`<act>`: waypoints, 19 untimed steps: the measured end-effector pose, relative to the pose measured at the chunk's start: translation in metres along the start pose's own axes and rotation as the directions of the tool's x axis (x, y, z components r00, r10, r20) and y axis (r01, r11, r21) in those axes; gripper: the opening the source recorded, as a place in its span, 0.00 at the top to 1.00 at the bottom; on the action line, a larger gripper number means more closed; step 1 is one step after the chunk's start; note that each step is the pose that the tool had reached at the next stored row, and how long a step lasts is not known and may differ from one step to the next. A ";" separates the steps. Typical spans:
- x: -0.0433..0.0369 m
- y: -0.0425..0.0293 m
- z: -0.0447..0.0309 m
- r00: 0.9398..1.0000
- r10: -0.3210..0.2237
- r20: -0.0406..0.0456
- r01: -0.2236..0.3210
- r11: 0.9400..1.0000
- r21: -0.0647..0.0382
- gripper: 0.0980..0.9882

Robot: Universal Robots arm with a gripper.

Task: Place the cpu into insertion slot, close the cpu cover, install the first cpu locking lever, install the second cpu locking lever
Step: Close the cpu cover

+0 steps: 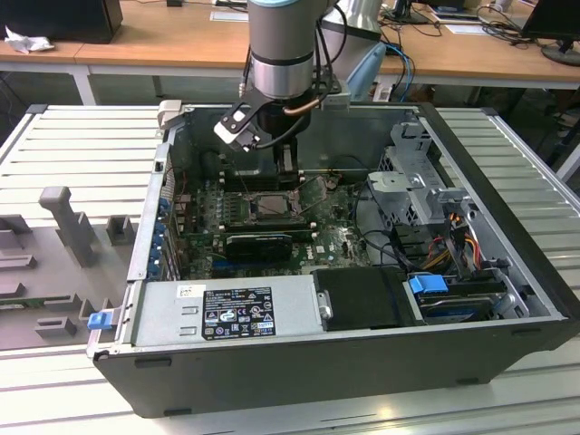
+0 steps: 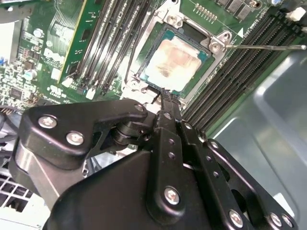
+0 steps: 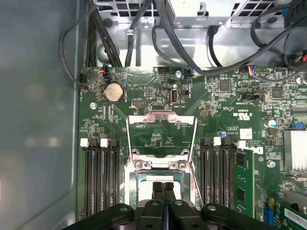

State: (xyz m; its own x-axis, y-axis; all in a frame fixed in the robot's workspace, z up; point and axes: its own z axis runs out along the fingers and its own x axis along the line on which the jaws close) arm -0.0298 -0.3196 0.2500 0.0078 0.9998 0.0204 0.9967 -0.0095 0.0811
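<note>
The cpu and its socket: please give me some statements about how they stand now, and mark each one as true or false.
1. The cpu lies in the insertion slot. True.
2. The cpu cover is closed over the cpu. False: it is swung open, clear of the cpu.
3. The gripper has its fingers spread wide. False: they are shut together, just above the cpu.
4. Black memory slots run on both sides of the insertion slot. True.
</note>
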 end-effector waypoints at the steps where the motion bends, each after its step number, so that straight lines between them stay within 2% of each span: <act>1: 0.0000 0.0002 -0.0029 1.000 0.000 0.000 0.000 1.000 0.000 0.99; 3: -0.0001 0.0006 -0.0077 1.000 0.000 0.000 0.000 1.000 0.000 0.99; 5: -0.0003 0.0013 -0.0082 1.000 0.000 0.000 0.000 1.000 0.000 0.99; 8: -0.0018 0.0063 -0.0080 1.000 0.001 0.000 -0.001 1.000 0.001 0.99; 10: -0.0018 0.0067 -0.0128 1.000 0.001 0.000 -0.001 1.000 0.002 0.99; 13: -0.0023 0.0092 -0.0129 1.000 0.001 0.000 -0.001 1.000 0.003 0.99; 17: -0.0022 0.0254 -0.0115 1.000 0.002 0.000 -0.002 1.000 0.005 0.99; 18: -0.0021 0.0347 -0.0105 1.000 0.002 0.000 -0.002 1.000 0.008 0.99; 19: -0.0021 0.0400 -0.0099 1.000 0.001 0.000 -0.001 1.000 0.011 0.99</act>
State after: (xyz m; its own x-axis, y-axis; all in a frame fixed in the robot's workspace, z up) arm 0.0093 -0.3222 0.2631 0.0093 0.9997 0.0206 0.9975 -0.0107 0.0704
